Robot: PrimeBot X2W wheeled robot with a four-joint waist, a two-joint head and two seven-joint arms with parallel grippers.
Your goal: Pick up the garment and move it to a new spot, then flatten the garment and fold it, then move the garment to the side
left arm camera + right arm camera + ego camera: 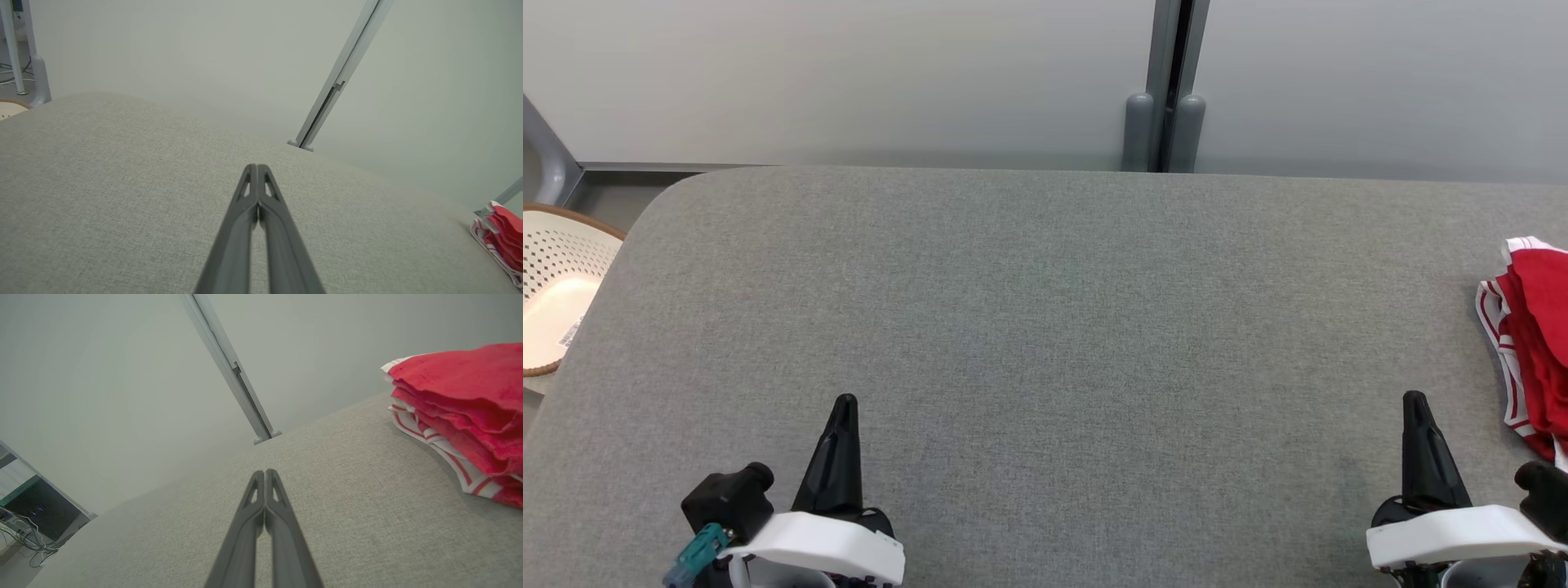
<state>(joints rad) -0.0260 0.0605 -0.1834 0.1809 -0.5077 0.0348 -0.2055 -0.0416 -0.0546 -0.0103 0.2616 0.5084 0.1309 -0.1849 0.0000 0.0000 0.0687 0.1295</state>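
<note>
the garment (1534,327) lay on the grey fabric-covered table (1045,286), at the table's right edge and about midway along its depth, partly cut off by the border of the head view. it was a bright red cloth with white trim carrying thin red stripes, folded into a loose stack of several layers. in the right wrist view the red layers sat on top with soft, slightly wavy edges, and the striped white band stuck out underneath, flat against the table. the top layer looked plush, a little like towelling, though what kind of clothing it was could not be told.

the left gripper (845,402) was over the table's near left part, its two dark fingers pressed together tip to tip with nothing between them. the right gripper (1414,398) was over the table's near right part, near the garment but apart from it, its fingers likewise closed flat against each other and holding nothing.

a pale perforated basket (556,278) stood beyond the table's left edge, lower than the table top. a grey post (1168,98) rose behind the table's far edge, against a plain pale wall (849,82).
</note>
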